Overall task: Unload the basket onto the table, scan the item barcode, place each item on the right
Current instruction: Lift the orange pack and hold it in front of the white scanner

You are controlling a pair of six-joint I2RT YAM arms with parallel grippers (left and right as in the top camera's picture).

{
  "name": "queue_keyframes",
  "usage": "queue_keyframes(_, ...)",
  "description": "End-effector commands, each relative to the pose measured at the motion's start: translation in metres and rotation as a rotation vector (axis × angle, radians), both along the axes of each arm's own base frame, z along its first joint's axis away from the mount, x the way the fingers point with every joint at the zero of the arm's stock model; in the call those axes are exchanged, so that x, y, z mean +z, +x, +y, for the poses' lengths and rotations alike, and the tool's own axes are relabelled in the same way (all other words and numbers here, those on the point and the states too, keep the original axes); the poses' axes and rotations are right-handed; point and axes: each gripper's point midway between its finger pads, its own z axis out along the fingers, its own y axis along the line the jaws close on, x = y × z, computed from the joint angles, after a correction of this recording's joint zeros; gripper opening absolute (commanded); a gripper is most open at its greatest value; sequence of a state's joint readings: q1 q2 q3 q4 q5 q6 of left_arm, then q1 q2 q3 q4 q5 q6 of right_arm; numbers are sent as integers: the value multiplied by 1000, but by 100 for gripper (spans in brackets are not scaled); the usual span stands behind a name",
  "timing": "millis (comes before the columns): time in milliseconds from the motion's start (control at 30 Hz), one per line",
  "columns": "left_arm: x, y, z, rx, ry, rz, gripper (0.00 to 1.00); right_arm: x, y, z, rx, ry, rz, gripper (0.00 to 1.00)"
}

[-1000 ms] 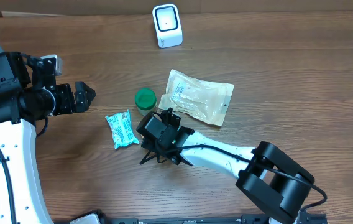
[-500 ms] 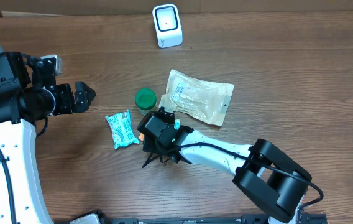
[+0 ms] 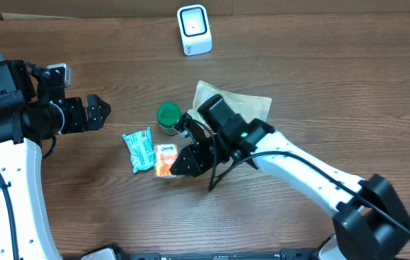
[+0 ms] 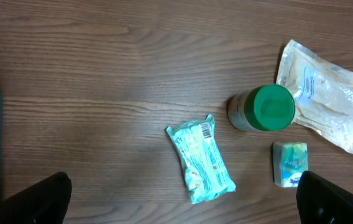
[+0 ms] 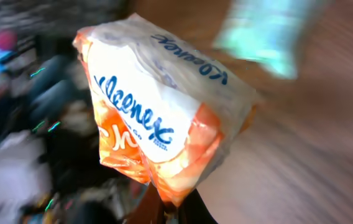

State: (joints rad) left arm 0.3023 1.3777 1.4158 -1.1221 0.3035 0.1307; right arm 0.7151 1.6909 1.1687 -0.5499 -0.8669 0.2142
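Note:
My right gripper (image 3: 182, 162) is shut on one end of an orange and white Kleenex tissue pack (image 3: 164, 160). In the right wrist view the pack (image 5: 158, 121) stands above the pinching jaws of the right gripper (image 5: 178, 208), and the background is blurred. The white barcode scanner (image 3: 194, 29) stands at the far edge of the table, well away from the pack. Over the table's left side, my left gripper (image 3: 98, 112) hangs open and holds nothing; in its own view the left gripper (image 4: 181, 202) shows only dark fingertips (image 4: 40, 199) at the lower corners.
A teal packet (image 3: 139, 149) (image 4: 200, 163) lies left of the held pack. A green-lidded jar (image 3: 168, 115) (image 4: 265, 108) stands beside a clear plastic pouch (image 3: 252, 107) (image 4: 329, 93). A small white and teal pack (image 4: 290, 163) shows below the jar in the left wrist view.
The right gripper has shut on the tissue pack and the arm has risen and turned, so the orange pack now shows left of the fingers. The left arm has not moved.

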Motion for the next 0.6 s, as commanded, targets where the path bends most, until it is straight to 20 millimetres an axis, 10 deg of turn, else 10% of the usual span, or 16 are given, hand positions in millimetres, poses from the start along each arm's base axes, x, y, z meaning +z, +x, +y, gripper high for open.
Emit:
queue_keyframes(0,1,1,-1,-17,8,-5,100,60,-11,-8,186,333,19,4)
queue_keyframes(133,1,1,-1,-17,8,-5,100,109,4,-42,253,601,74,4)
queue_keyframes(567,1,1,-1,-16,8,-5,100,111,59,-87,23,553,182,4)
